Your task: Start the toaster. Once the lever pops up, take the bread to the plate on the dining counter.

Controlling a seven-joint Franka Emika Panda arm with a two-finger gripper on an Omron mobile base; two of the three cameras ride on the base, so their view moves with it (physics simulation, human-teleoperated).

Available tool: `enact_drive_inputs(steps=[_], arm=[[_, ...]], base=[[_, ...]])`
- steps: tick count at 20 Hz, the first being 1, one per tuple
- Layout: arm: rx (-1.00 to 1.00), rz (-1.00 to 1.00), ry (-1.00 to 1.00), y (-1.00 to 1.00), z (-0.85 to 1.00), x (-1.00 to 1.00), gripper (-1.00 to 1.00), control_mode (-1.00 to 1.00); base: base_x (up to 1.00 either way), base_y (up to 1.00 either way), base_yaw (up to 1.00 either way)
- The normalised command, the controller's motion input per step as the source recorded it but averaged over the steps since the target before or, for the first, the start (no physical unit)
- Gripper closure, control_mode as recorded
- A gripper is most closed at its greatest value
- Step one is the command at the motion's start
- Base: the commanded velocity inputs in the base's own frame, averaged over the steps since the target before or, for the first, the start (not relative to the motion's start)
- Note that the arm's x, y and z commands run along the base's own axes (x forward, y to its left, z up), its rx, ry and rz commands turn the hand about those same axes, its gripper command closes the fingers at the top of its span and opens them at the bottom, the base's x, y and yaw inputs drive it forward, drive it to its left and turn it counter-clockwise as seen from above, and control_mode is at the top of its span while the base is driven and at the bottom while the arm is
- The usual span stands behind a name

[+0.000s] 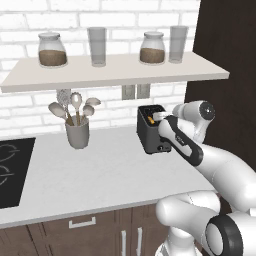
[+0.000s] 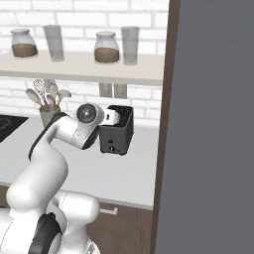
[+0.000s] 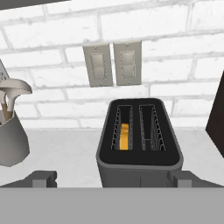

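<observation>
The dark grey toaster [image 1: 151,131] [image 2: 118,133] [image 3: 139,144] stands on the white counter against the brick wall. In the hand view its two top slots face me, and the bread [image 3: 124,136] sits low in the left slot as an orange-tan slice. My gripper [image 3: 113,179] hovers just in front of and above the toaster, open, its fingertips [image 3: 43,178] spread wider than the toaster body and holding nothing. From the base views the hand [image 1: 161,118] [image 2: 110,117] is over the toaster's top near edge. The plate and the dining counter are out of view.
A grey utensil holder [image 1: 77,134] [image 2: 47,117] [image 3: 11,142] stands left of the toaster, a black cooktop [image 1: 10,170] further left. A shelf [image 1: 115,71] with jars and glasses hangs overhead. Wall outlets [image 3: 113,63] sit behind. A dark tall cabinet [image 2: 213,124] rises close on the right.
</observation>
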Motion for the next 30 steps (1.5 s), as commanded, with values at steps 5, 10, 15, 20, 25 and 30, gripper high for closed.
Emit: enact_drive_inputs(steps=[5, 10, 15, 20, 25, 30], arm=[[0.0, 0.0, 0.0, 0.0, 0.0, 0.0, -1.0, -1.0], [0.0, 0.0, 0.0, 0.0, 0.0, 0.0, -1.0, -1.0], [0.0, 0.0, 0.0, 0.0, 0.0, 0.0, -1.0, -1.0], [0.0, 0.0, 0.0, 0.0, 0.0, 0.0, -1.0, -1.0], [0.0, 0.0, 0.0, 0.0, 0.0, 0.0, -1.0, -1.0], [0.0, 0.0, 0.0, 0.0, 0.0, 0.0, -1.0, -1.0]], base=[[0.0, 0.0, 0.0], [0.0, 0.0, 0.0], [0.0, 0.0, 0.0], [0.0, 0.0, 0.0], [0.0, 0.0, 0.0], [0.0, 0.0, 0.0]])
